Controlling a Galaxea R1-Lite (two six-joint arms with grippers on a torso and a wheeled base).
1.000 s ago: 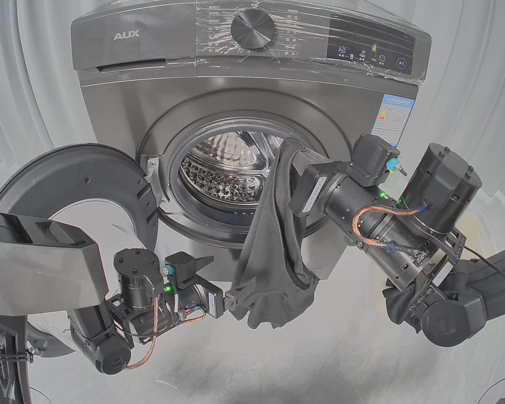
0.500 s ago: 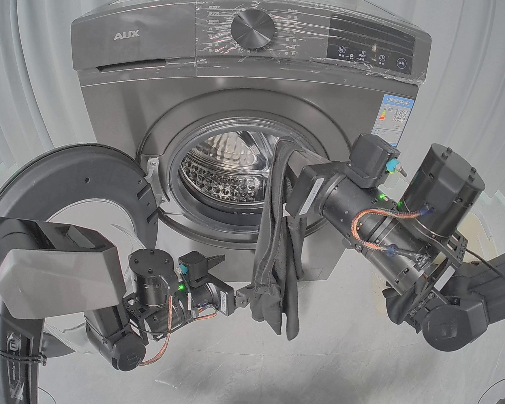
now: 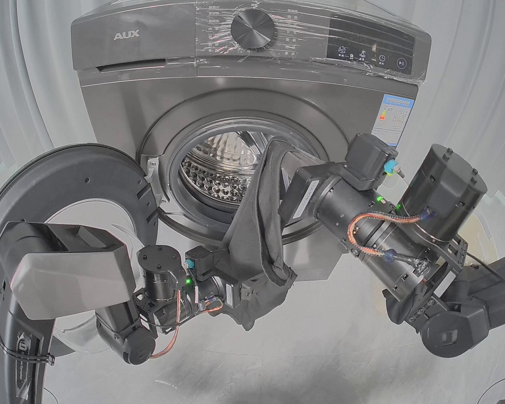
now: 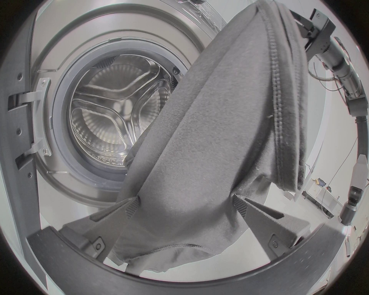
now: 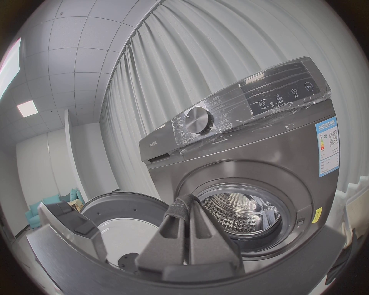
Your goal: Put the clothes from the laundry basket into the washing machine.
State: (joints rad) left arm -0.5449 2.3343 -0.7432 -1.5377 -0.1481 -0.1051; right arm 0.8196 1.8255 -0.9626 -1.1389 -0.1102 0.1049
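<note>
Your right gripper (image 5: 188, 205) is up at the right edge of the washing machine (image 3: 158, 82) opening, fingers clamped flat together on a fold of the grey garment (image 3: 259, 223). That high pinch is why the cloth hangs as a long drape in front of the drum (image 3: 226, 168) mouth, not inside yet. Your left gripper (image 4: 186, 203) sits low and near, at the left side of the cloth's lower part, likely so the loose tail can be carried instead of dangling below the rim. Its fingers (image 4: 132, 204) are spread wide, with cloth hanging between them and touching both. I read that as about to clamp, not supporting. The door (image 3: 79, 192) is swung fully open to the left, out of both arms' way. My read: lift the tail over the rim before you let go of the top, or it may snag on the seal.
</note>
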